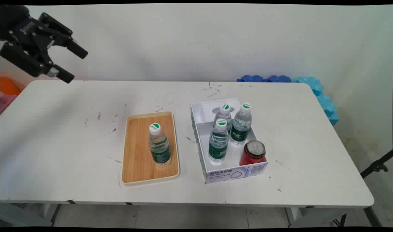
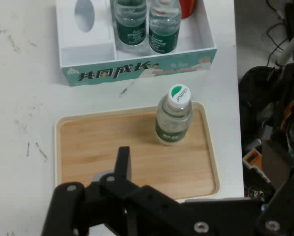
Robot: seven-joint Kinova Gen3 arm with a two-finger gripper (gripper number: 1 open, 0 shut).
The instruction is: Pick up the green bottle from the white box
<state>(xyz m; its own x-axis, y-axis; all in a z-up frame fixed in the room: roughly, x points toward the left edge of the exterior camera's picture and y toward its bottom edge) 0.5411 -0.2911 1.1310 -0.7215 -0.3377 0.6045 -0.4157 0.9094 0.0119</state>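
Pincer [image 1: 72, 62] high at the upper left of the main view, above the table's [image 1: 54, 154] far left corner, fingers spread apart — released, holding nothing, touching nothing.

Well off to its right and lower, toward the near side: a wooden tray [image 1: 135, 161] with a pale rim, lying flat on the table. One water bottle [image 1: 159, 146] stands upright on it, white cap with a green mark, green label. This is the nearest thing to the pincer, though well apart from it. In the hand view the tray [image 2: 97, 147] lies just beyond the black linkage, and the bottle [image 2: 174, 120] stands toward the tray's far right part.

Further right still, just beside the tray but not touching: a white carton [image 1: 230, 174] with printed sides. Three more bottles upright inside — one [image 1: 219, 141] nearer the front, two [image 1: 241, 125] behind. A red can [image 1: 253, 153] stands in the carton's front right corner, top up.

Farthest right, behind the table's far corner — blue foam blocks [image 1: 315, 88] against the wall.
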